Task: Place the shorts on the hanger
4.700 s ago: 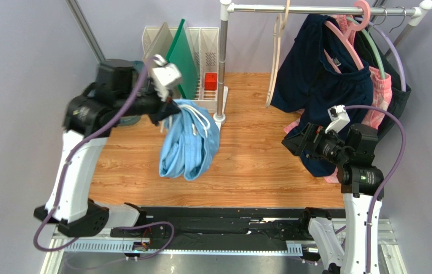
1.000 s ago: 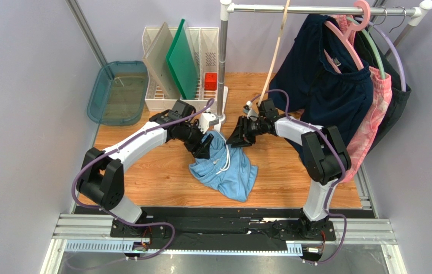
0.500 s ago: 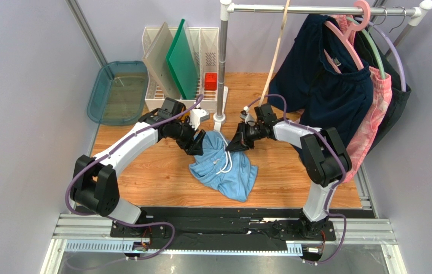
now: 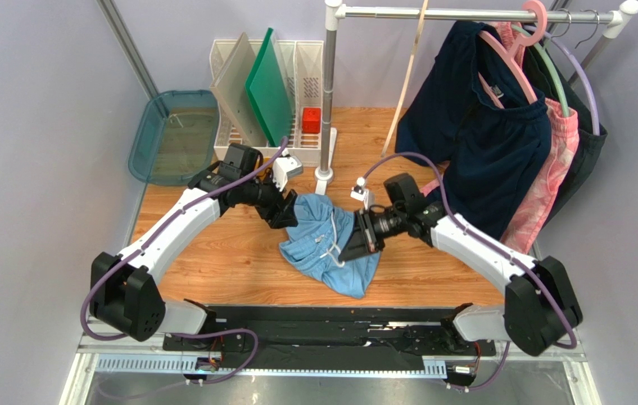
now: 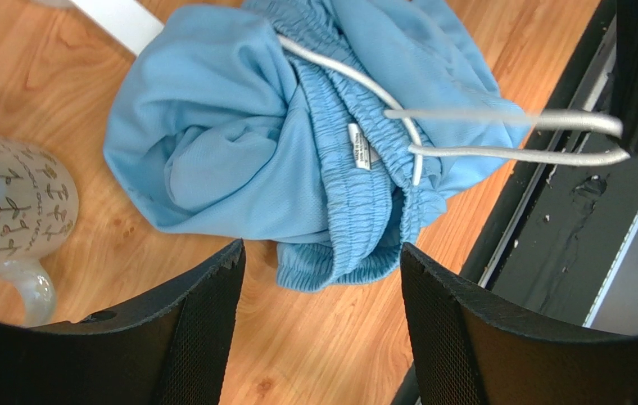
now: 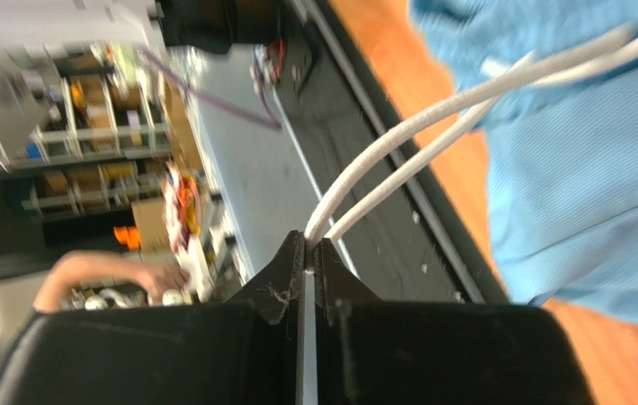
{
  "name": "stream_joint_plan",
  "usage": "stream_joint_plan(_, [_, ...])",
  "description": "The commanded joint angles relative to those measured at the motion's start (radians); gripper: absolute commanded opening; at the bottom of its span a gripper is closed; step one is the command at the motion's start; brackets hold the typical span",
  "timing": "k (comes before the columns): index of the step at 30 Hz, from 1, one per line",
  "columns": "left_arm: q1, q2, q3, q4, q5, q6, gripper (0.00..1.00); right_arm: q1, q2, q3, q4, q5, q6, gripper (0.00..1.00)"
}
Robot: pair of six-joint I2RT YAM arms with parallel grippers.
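Right gripper (image 6: 309,249): pinching its two dark fingers together on the white drawstring (image 6: 432,118).
Drawstring: stretching as two strands from the fingertips up to the right.
Shorts (image 6: 584,194): filling the right side in light blue.
Table (image 6: 385,59): showing wood beside the shorts, a black rail (image 6: 356,143) running along its edge.

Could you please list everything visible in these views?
shorts: one, sky blue, crumpled on the table
drawstring: one, white, stretched from shorts
hanger: one, cream, bare on the rail
other hangers: three, pink, green, lilac, rail's right end
navy garment: one, hanging from rail
pink garment: one, patterned, behind navy one
dish rack: one, white, table's back left
boards: two, green and grey, in rack
red block: one, in rack
tray: one, teal, left of rack
mug: one, floral white, near shorts
left gripper: one, black, open above shorts
right gripper: one, black, shut on drawstring
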Motion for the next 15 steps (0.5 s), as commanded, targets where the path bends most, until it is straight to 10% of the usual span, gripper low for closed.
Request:
stream_joint_plan(1, [0.001, -0.043, 0.001, -0.010, 0.075, 0.114, 0.73, 0.063, -0.110, -0.067, -0.117, 0.031, -0.141, 0.22])
stream_joint_plan(4, [-0.033, -0.058, -0.031, -0.056, 0.054, 0.192, 0.73, 0.057, -0.115, -0.046, -0.162, 0.132, -0.174, 0.41])
stream_joint_plan(15, [-0.126, 0.017, -0.192, -0.004, -0.202, 0.355, 0.74, -0.124, -0.024, 0.075, -0.141, 0.290, -0.209, 0.60])
